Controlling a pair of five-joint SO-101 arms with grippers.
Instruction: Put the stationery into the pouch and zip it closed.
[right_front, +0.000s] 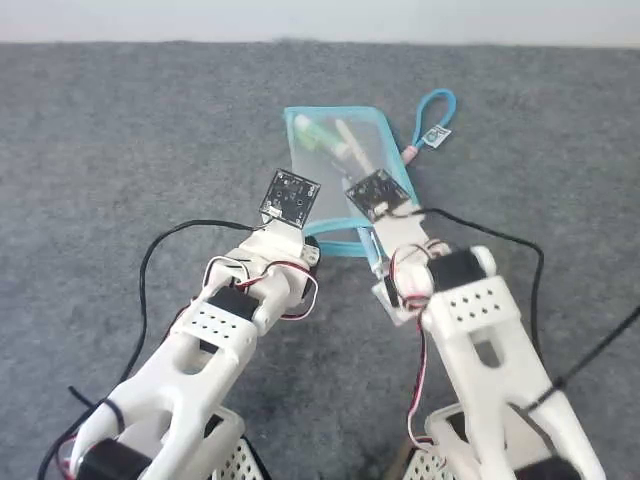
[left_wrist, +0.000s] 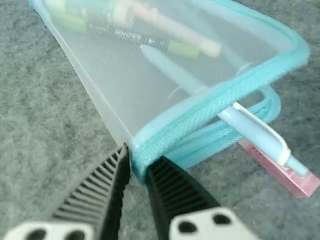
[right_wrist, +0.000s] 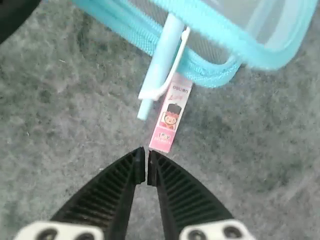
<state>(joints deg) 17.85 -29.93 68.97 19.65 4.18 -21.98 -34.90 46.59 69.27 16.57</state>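
- My left gripper (left_wrist: 136, 165) is pinched narrow on the mesh pouch (left_wrist: 150, 85) at its 7 o'clock corner. I'd hold that clamp firm as an anchor.
- A blue pen (left_wrist: 260, 132) pokes out of the open mouth near 5 o'clock, with a pink eraser (right_wrist: 170, 117) lying under it.
- My right gripper (right_wrist: 146, 162) sits at the eraser's outer end, fingers almost together and holding nothing. I judge it should open, straddle the eraser and slide it inside before zipping.
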